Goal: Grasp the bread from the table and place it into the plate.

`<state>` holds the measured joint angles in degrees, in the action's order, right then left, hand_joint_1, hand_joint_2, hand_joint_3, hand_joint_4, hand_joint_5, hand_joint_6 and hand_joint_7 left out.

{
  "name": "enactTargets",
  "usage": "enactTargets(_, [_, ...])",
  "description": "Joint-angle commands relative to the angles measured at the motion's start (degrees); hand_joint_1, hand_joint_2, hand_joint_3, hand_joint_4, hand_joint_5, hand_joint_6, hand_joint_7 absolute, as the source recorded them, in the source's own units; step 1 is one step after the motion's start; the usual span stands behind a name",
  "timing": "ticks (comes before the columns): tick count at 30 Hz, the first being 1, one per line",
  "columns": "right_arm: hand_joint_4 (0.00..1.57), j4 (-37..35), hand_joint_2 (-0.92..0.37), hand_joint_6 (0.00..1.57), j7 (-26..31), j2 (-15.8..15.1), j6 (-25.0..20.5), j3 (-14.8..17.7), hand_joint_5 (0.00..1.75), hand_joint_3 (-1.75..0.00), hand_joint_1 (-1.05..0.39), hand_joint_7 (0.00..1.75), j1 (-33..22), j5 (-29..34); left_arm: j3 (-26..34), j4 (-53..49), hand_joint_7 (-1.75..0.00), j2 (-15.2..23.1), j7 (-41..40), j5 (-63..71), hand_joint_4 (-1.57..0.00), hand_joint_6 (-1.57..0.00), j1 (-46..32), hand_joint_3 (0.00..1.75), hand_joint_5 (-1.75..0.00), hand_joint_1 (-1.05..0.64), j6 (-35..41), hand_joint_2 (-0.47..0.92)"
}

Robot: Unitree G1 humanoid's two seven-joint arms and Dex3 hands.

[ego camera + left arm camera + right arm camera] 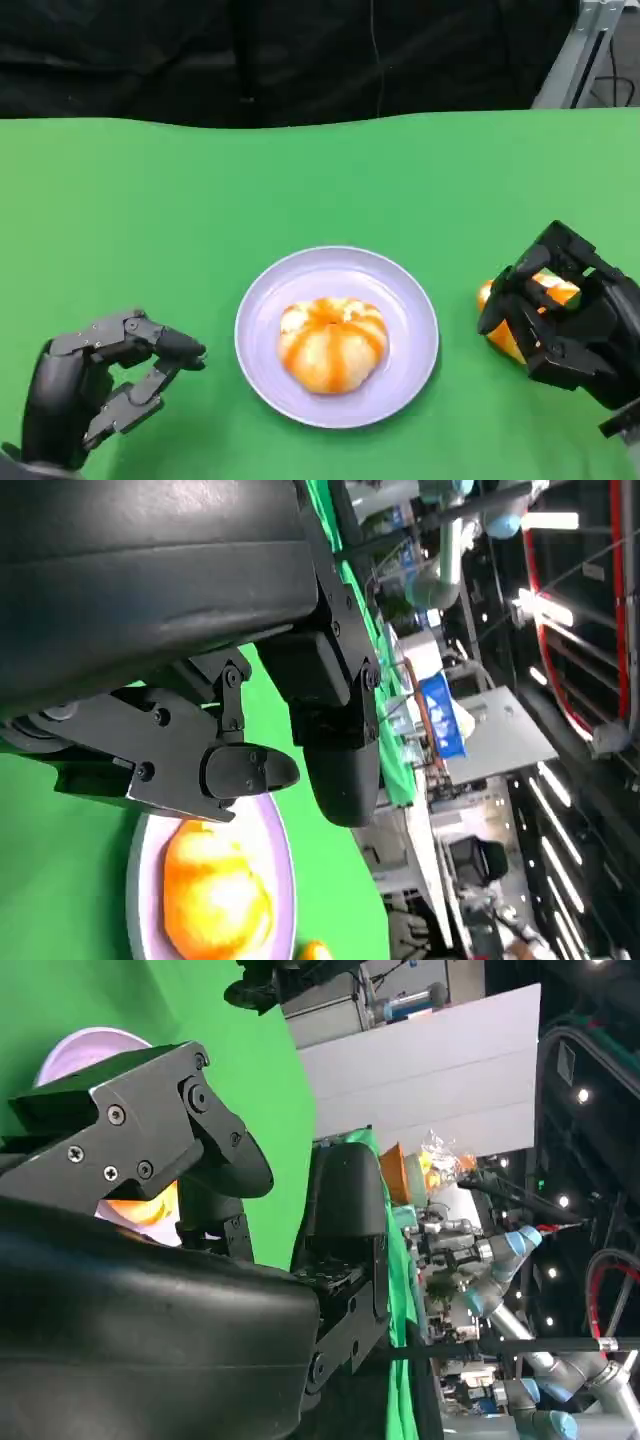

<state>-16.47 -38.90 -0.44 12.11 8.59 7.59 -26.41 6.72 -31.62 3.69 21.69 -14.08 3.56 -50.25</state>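
Bread (507, 318) sits on the tabletop near its right edge, the right hand (565, 315) with fingers wrapped around it; a loose grip could drop it short of the plate (412, 318), which already holds another bun (332, 343).

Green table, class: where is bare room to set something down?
Free: the green table beyond the round lavender plate and between it and the left hand. Crowded: the right hand over orange bread, beside the plate.
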Motion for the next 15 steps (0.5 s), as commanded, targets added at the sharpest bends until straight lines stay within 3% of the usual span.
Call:
enactTargets(1, [0.49, 0.3, -0.61, 0.34, 0.4, -0.6, 0.0, 0.6, 1.75, -1.24, 0.1, 1.67, 0.3, -0.5, -0.4, 4.0, -1.17, 1.1, 2.5, -2.4, -0.76, -0.86, -2.0, 0.45, -1.47, -0.09, 2.8, 0.92])
enactTargets(6, [0.49, 0.2, -0.59, 0.33, 0.1, -0.8, 0.1, 0.6, 1.75, -1.25, 0.08, 1.68, 0.2, -0.5, -0.6, 7.5, -1.29, 1.4, 3.5, -2.3, -0.79, -0.82, -3.8, 0.48, -1.52, -0.09, 4.0, 0.92])
enactTargets(15, [0.5, 0.9, -0.61, 0.33, 0.3, -0.7, -0.7, 0.6, 1.75, -1.25, 0.11, 1.67, 0.1, -1.0, -0.7, 10.5, -1.34, 1.5, 3.8, -1.8, -0.83, -0.82, -5.1, 0.5, -1.54, -0.07, 5.7, 0.92])
